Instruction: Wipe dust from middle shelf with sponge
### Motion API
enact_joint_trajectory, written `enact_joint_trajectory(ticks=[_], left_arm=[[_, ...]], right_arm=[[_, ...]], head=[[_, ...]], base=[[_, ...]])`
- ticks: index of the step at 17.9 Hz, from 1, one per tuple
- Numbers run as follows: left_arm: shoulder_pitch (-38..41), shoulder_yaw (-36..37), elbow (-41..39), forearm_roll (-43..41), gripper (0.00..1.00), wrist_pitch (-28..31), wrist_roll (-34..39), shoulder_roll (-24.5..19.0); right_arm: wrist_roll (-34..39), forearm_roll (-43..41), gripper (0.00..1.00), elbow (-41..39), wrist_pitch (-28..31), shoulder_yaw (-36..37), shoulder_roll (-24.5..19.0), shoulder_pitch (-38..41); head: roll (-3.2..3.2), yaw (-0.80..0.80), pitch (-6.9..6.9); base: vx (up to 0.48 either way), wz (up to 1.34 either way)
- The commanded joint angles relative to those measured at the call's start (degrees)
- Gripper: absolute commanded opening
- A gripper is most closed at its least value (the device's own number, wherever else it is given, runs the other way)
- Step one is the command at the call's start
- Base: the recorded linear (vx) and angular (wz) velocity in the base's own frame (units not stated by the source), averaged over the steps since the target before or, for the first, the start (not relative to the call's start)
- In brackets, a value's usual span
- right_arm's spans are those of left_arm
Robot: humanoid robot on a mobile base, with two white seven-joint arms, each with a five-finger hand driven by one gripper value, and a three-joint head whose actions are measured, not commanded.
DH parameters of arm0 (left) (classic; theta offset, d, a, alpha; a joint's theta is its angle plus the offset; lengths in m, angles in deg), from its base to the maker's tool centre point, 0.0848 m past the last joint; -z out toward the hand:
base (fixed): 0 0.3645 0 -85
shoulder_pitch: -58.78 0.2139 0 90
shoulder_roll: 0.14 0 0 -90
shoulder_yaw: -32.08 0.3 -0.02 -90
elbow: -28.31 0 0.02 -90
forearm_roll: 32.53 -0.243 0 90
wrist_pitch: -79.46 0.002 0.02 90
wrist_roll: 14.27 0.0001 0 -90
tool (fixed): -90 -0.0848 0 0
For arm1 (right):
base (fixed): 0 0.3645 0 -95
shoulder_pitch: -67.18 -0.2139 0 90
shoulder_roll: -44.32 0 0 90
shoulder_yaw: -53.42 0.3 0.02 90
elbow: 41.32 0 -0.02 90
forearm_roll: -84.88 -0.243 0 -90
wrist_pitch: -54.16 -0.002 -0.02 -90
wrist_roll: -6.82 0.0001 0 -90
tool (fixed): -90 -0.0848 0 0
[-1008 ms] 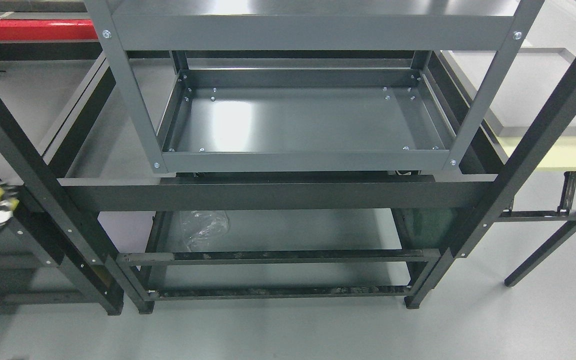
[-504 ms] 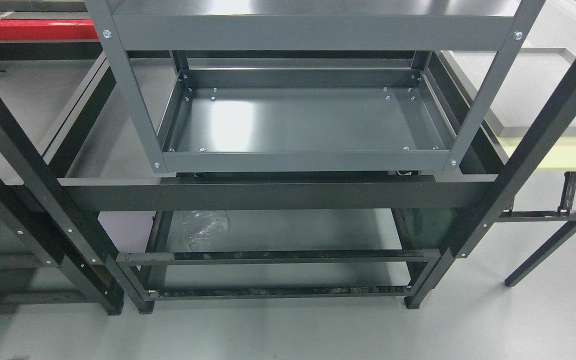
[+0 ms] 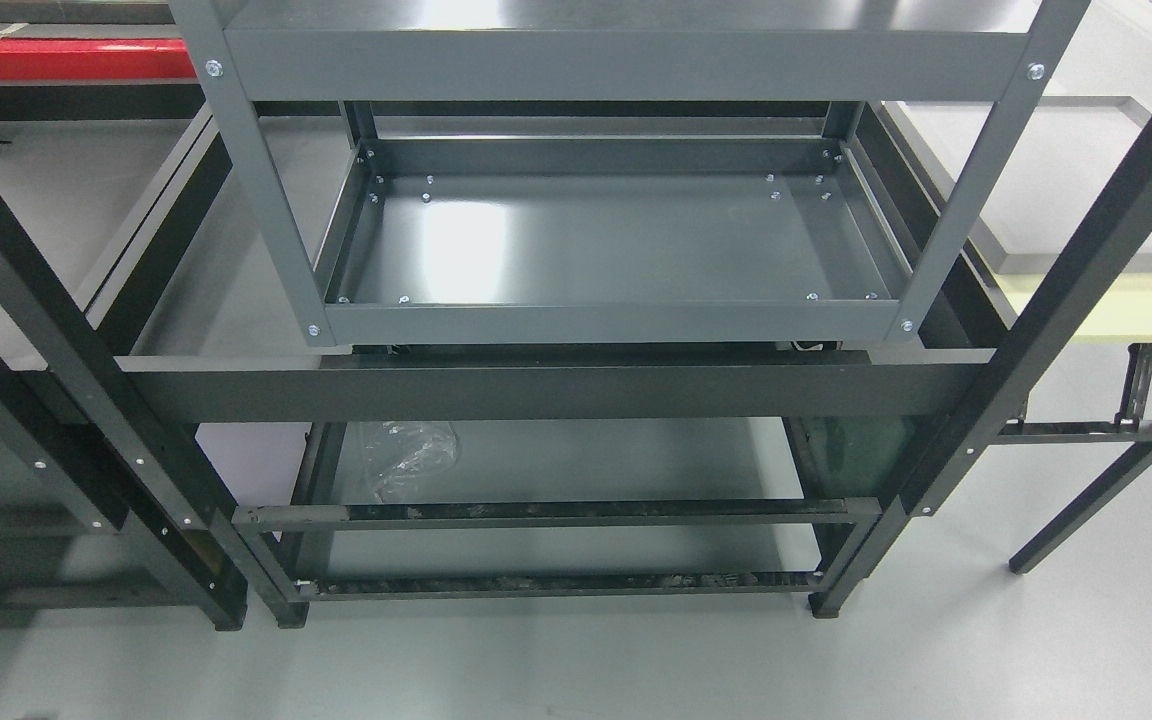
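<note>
Risk: the middle shelf (image 3: 596, 240) is boxed in by raised rims and corner posts, with the top shelf (image 3: 626, 60) just above, so any reach in could clip the front rail (image 3: 596, 322) or a post. Neither hand is in frame, so I can't tell arm pose or whether the hands are open or gripping. Sponge isn't visible either. Crumpled clear plastic (image 3: 406, 458) sits on the lower shelf.
</note>
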Motion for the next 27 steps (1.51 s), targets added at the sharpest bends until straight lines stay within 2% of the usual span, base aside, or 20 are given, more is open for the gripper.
enact_joint_trajectory(ticks=[1, 8, 10, 11, 12, 13, 15, 17, 20, 23, 25, 27], left_arm=[[-1.5, -5.5, 15.3, 2.3, 0.02, 0.1, 0.0, -6.4], [-2.1, -5.7, 14.8, 3.4, 0.02, 0.0, -0.3, -4.6], [-3.1, -5.0, 13.7, 3.5, 0.02, 0.0, -2.8, -3.5], [-3.9, -4.3, 12.2, 3.6, 0.02, 0.0, -6.7, -1.8], [-5.1, -3.0, 9.5, 3.7, 0.02, 0.0, -10.8, 1.7], [-6.8, -1.2, 4.9, 4.2, 0.02, 0.0, -13.2, 7.0], [-8.3, 5.2, -4.7, 5.1, 0.02, 0.0, -13.2, 16.7], [-9.8, 12.6, -13.2, 5.1, 0.02, 1.0, -12.2, 25.4], [-9.9, 21.9, -24.0, 3.8, 0.02, 7.6, -5.3, 35.1], [-9.9, 28.2, -31.1, -2.4, 0.02, 12.4, -0.6, 43.3], [-8.9, 31.8, -37.7, -5.3, 0.03, 19.8, 2.0, 44.5], [-7.2, 38.3, -44.7, -8.1, 0.04, 25.1, 9.6, 44.5]], right_arm=[[0.1, 0.0, 1.00, -1.0, 4.1, 0.0, 1.0, 0.0], [0.1, 0.0, 1.00, -1.0, 4.1, 0.0, 1.0, 0.0], [0.1, 0.0, 1.00, -1.0, 4.1, 0.0, 1.0, -0.1], [0.0, 0.0, 1.00, -1.0, 4.1, 0.0, 1.0, 0.0], [0.1, 0.0, 1.00, -1.0, 4.1, 0.0, 1.0, 0.0], [0.1, 0.0, 1.00, -1.0, 4.1, 0.0, 1.0, -0.1], [0.1, 0.0, 1.00, -1.0, 4.1, 0.0, 1.0, 0.0], [0.1, 0.0, 1.00, -1.0, 4.1, 0.0, 1.0, 0.0], [0.1, 0.0, 1.00, -1.0, 4.1, 0.0, 1.0, 0.0], [0.1, 0.0, 1.00, -1.0, 4.2, 0.0, 1.0, -0.1], [0.1, 0.0, 1.00, -1.0, 4.1, 0.0, 1.0, 0.0], [0.1, 0.0, 1.00, -1.0, 4.1, 0.0, 1.0, -0.1]], head=[[0.00, 0.00, 0.00], [0.00, 0.00, 0.00], [0.00, 0.00, 0.00], [0.00, 0.00, 0.00], [0.00, 0.00, 0.00], [0.00, 0.00, 0.00], [0.00, 0.00, 0.00], [0.00, 0.00, 0.00], [0.00, 0.00, 0.00], [0.00, 0.00, 0.00], [0.00, 0.00, 0.00], [0.00, 0.00, 0.00]], base=[[0.000, 0.00], [0.000, 0.00], [0.000, 0.00], [0.000, 0.00], [0.000, 0.00], [0.000, 0.00], [0.000, 0.00], [0.000, 0.00], [0.000, 0.00], [0.000, 0.00], [0.000, 0.00], [0.000, 0.00]])
